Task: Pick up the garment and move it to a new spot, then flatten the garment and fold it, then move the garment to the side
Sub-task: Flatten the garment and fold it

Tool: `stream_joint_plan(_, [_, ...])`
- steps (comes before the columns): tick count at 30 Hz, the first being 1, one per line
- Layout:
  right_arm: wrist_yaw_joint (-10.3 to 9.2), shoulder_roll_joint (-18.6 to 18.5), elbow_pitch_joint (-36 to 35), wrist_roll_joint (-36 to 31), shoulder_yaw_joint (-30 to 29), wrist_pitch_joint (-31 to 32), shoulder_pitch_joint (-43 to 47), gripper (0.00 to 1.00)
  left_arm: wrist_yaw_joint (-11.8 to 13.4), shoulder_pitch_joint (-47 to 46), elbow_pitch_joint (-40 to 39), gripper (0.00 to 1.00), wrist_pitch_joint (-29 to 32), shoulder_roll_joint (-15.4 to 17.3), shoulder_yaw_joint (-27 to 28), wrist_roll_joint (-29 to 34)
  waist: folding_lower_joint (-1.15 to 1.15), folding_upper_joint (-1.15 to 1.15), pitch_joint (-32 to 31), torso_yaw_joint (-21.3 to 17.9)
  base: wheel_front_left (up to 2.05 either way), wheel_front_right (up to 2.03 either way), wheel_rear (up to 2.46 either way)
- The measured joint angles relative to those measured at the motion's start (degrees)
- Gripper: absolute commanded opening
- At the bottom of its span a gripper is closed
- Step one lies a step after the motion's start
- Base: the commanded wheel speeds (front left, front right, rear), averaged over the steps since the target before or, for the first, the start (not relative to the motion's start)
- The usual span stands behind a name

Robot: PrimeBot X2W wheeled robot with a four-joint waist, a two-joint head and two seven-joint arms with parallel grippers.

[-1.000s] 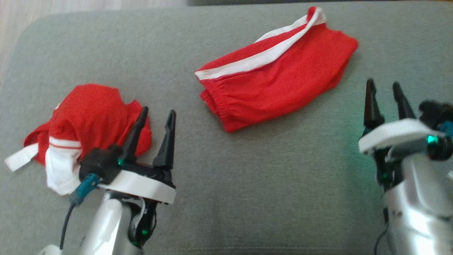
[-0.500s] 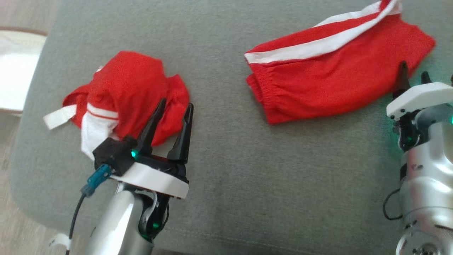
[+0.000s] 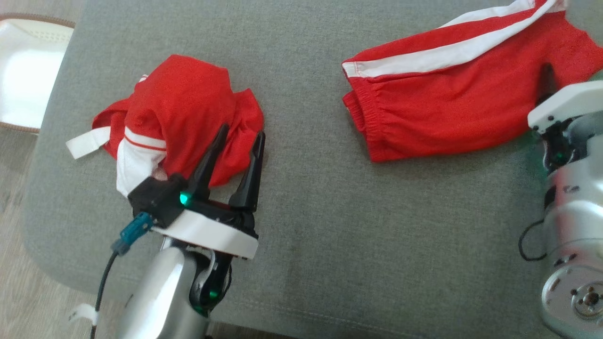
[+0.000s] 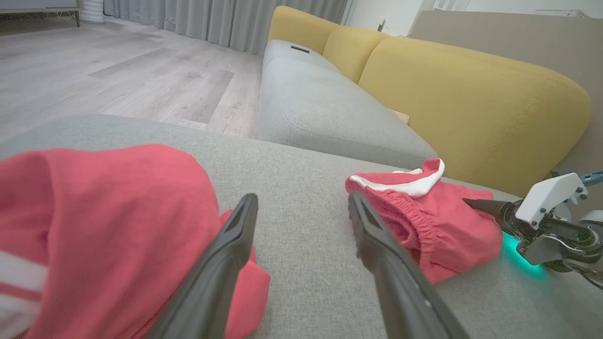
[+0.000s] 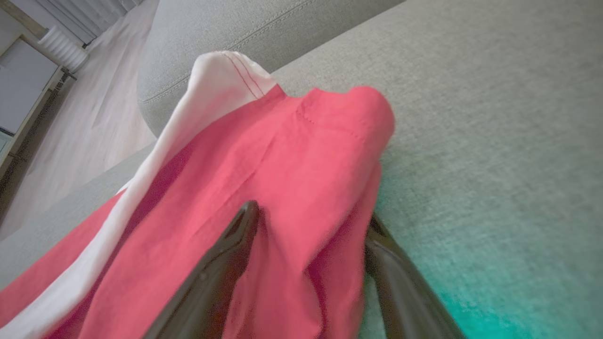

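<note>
From where I stand, two red garments lie on the grey cushion [image 3: 306, 226]. The crumpled garment [image 3: 183, 103], red with white panels and a loose white strap, is heaped towards the cushion's left end. The shorts [image 3: 447, 108], red with a white stripe and a gathered waistband, lie flatter at the right end, well apart from the heap.

The left hand [image 3: 242, 130] sits low at the near right edge of the crumpled garment. Its two dark fingers are spread wide and hold nothing. In the head view the left-side finger overlaps the red cloth, and the other one stands over bare cushion just beside the garment's hem. The left wrist view [image 4: 302, 197] shows the same: red cloth bulks up around the left-side finger, and grey fabric lies in the gap.

The right hand [image 5: 311, 212] is at the near right end of the shorts. Its fingers are parted, and a raised fold of the red fabric sits between them. One finger lies on top of the cloth, and the other is at its edge against the cushion. The fold is straddled rather than pinched, as far as I can see. A green glow from the wrist falls on the cushion beside it.

A white basket [image 3: 23, 70] stands on the wooden floor [image 4: 118, 70] off the cushion's left end. A yellow sofa back [image 4: 471, 108] rises beyond.
</note>
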Motion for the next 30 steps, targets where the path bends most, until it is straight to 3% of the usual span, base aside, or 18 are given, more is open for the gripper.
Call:
stream_joint_plan(14, [0.00,-0.63,2.21,-2.88,-1.85,-0.71,-5.59,1.00,0.49,-1.66,-0.09,1.00,0.00,-0.04,-0.41,-0.73,0.00,0.00,2.85,0.81,0.00,0.00,0.00])
stream_joint_plan(15, [0.00,-0.65,2.67,-2.88,-1.70,-1.26,-5.73,0.45,0.49,-1.66,0.02,1.00,0.00,-0.04,-0.36,-0.73,0.01,0.00,2.70,0.75,0.00,0.00,0.00])
stream_joint_plan(16, [0.00,-0.65,3.27,-2.87,-1.34,-1.99,-5.75,0.00,0.49,-1.66,0.08,1.00,0.00,-0.04,-0.37,-0.73,0.01,0.00,2.50,0.65,0.00,0.00,0.00])
stream_joint_plan(30, [0.00,-0.15,5.91,-1.59,0.78,-14.02,0.43,0.00,0.44,-0.59,0.65,1.00,0.00,-0.04,0.96,0.35,0.00,0.00,-2.86,-4.40,0.00,0.00,0.00])
